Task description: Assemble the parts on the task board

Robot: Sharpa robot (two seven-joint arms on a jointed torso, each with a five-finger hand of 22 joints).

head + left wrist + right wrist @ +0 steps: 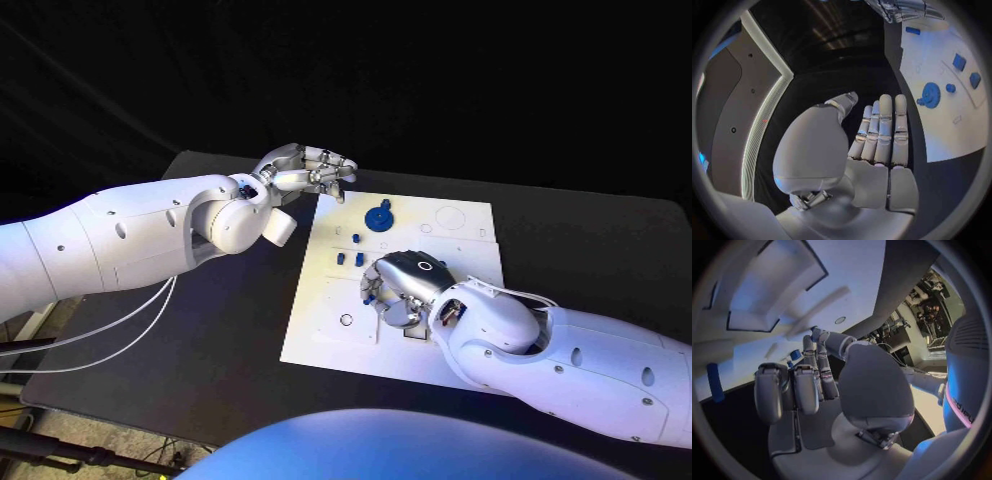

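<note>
The left hand (306,170) hovers off the far left corner of the task board (325,335), above the black table (216,340); its wrist view shows the fingers (882,131) laid straight and side by side with nothing in them, so it holds no part. On the board, a blue gear (379,217) sits near the far edge, with small blue parts (356,239) just below it, seemingly already placed. Further right, the right hand (400,290) hovers well above the board's middle, fingers curled; something small and blue (796,354) shows at its fingertips, but I cannot tell whether it grips it. Judging by the outlines near the far right corner and the hole near the left edge, several places look unfilled, so assembly seems partly done.
</note>
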